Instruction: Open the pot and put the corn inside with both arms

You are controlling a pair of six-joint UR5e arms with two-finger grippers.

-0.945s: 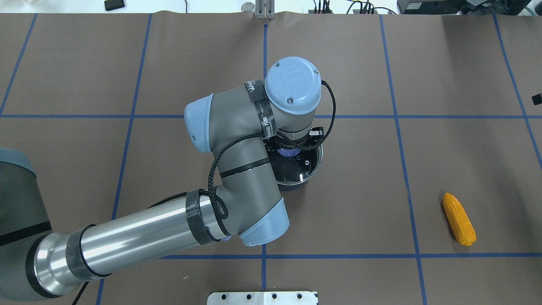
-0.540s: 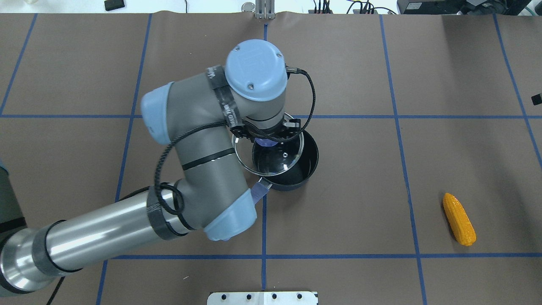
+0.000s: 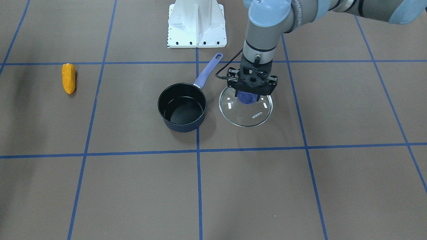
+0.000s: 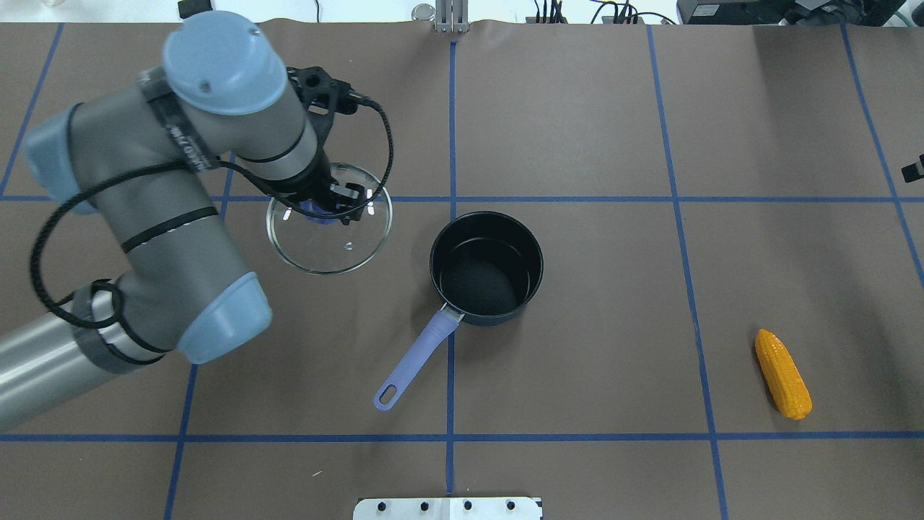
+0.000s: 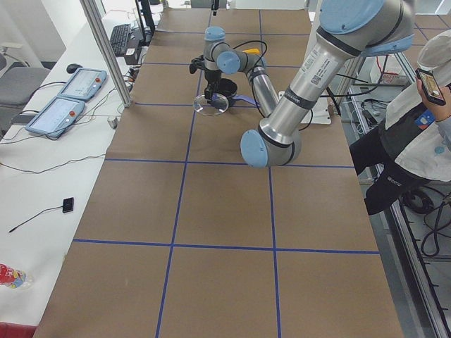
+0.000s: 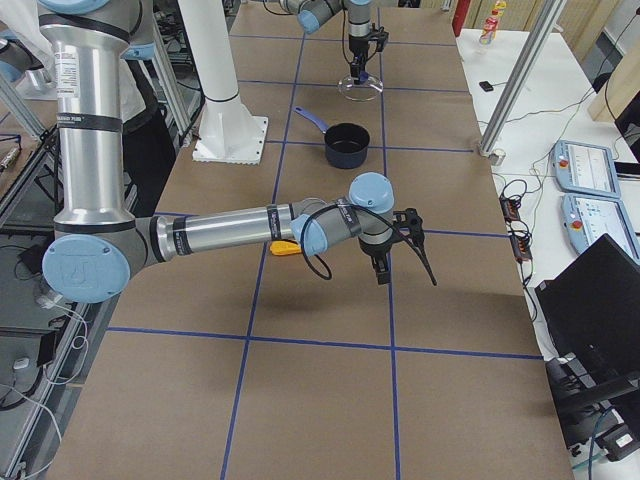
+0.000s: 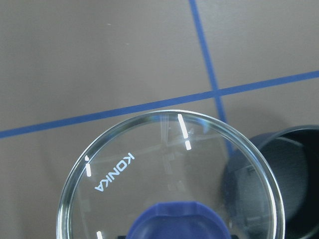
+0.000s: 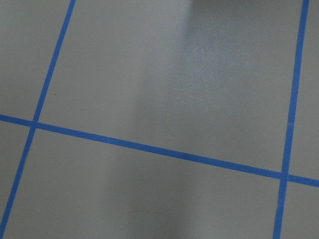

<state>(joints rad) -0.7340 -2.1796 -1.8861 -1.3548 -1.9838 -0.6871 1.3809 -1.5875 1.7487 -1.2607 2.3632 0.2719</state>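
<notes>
The black pot [image 4: 487, 267] with a blue handle [image 4: 415, 361] stands uncovered near the table's middle; it also shows in the front view [image 3: 182, 106]. My left gripper [image 4: 328, 206] is shut on the blue knob [image 3: 247, 97] of the glass lid [image 4: 330, 238] and holds it a little above the table, to the left of the pot. The left wrist view shows the lid [image 7: 149, 164] with the pot [image 7: 284, 174] beside it. The orange-yellow corn [image 4: 782, 373] lies far right, away from the pot. My right gripper [image 6: 405, 262] hovers near the corn [image 6: 285, 248]; I cannot tell whether it is open.
The white base plate [image 3: 196, 23] sits at the robot's edge of the table. Blue tape lines cross the brown mat. A person [image 5: 416, 134] stands beside the table near the robot. Control tablets [image 5: 63, 98] lie on the side bench.
My left arm has lifted the glass lid off the pot and carried it to the left. The pot now stands uncovered with its handle showing. The corn has not moved.
</notes>
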